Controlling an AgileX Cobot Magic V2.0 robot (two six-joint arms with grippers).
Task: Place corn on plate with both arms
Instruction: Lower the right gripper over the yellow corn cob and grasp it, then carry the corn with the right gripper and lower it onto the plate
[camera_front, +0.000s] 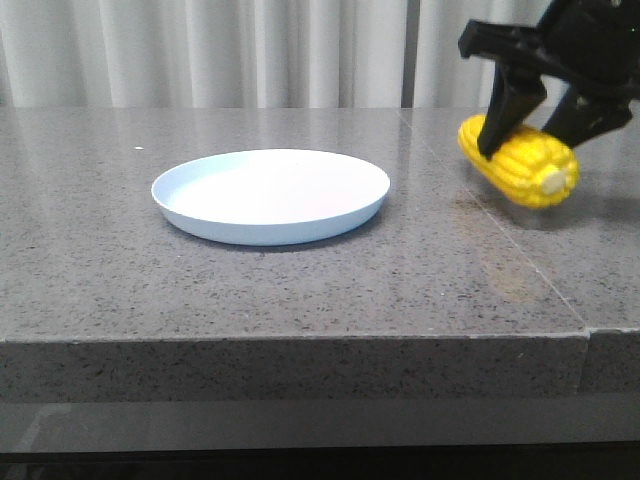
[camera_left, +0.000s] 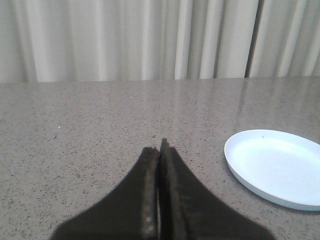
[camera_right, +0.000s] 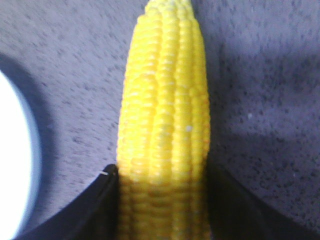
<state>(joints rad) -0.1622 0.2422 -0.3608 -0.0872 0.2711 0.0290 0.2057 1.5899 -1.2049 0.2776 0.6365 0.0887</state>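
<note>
- The right pincer (camera_front: 530, 125) grips the corn (camera_front: 520, 165) across its middle, held clear above the tabletop (camera_front: 300, 290) to the right of the plate (camera_front: 270, 196); the pale stub end faces the camera.
- The left pincer (camera_left: 160, 150) is closed on nothing, high over the tabletop, with the plate near it.
- I judge the step is to carry the corn over the plate; keep it level and the grip firm; lower it to the plate's middle before letting go, so it does not roll over the low rim.
</note>
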